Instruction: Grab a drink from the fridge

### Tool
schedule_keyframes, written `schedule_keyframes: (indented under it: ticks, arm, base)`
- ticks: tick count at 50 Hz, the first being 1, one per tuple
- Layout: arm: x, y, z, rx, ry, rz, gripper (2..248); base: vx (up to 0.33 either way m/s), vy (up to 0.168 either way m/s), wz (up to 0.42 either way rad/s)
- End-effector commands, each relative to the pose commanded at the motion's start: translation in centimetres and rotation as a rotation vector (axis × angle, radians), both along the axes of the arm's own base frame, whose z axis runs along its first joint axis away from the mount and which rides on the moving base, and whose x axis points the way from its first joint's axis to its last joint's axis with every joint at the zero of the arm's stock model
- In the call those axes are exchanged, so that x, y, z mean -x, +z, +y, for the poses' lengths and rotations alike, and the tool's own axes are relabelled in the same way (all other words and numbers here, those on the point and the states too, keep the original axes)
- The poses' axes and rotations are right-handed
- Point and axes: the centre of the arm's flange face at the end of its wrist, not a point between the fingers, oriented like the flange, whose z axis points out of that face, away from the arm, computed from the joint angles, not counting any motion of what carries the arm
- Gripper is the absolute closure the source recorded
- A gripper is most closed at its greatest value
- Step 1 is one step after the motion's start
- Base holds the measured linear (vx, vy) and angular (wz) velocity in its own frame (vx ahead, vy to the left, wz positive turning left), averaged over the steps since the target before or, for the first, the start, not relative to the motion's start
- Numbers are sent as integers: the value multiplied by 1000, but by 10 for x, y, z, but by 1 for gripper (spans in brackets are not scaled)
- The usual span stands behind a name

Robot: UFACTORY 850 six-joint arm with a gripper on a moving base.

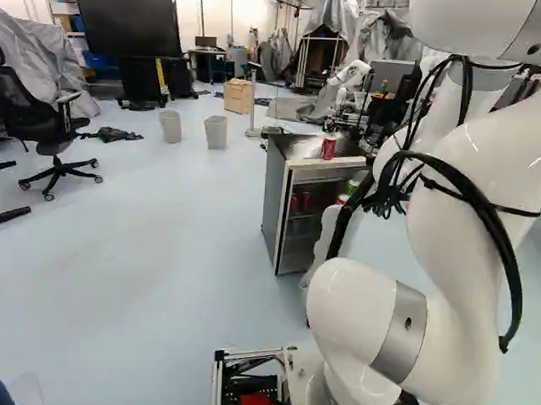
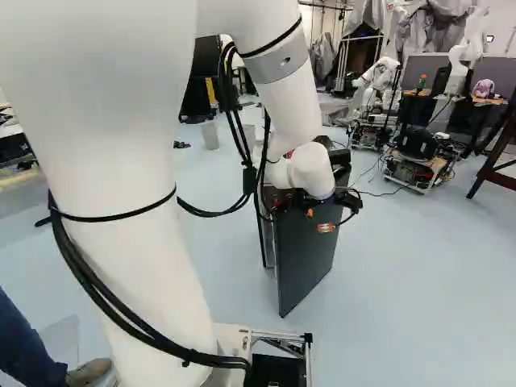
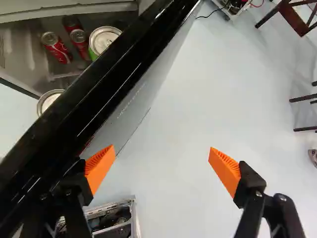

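Note:
In the right base view my gripper (image 2: 324, 216) is by the outer face of the dark fridge door (image 2: 305, 254), which stands swung out. The wrist view shows the gripper (image 3: 162, 164) open, nothing between its fingers; one finger is beside the black door edge (image 3: 106, 74), the other out over the floor. Beyond that edge, inside the fridge, stand two red cans (image 3: 57, 47) and a wider green can (image 3: 104, 39); another can top (image 3: 48, 100) shows nearer, partly hidden by the door. In the left base view the fridge (image 1: 275, 203) carries a red can (image 1: 328, 148) on top.
Part of a metal-framed base (image 3: 116, 218) shows near the fingers in the wrist view. Two bins (image 1: 215, 132) and an office chair (image 1: 42, 115) stand left of the fridge. Another robot (image 2: 379, 76) is farther back. A person's leg (image 2: 28, 343) shows beside the base.

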Motion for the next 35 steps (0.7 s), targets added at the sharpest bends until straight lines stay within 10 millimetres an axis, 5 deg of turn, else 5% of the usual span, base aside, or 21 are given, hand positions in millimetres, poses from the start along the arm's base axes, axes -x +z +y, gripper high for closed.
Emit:
schedule_keyframes:
  ticks: [35]
  arm:
    - [-32,-1,8,5,54,-7,3]
  base:
    - [0,0,0]
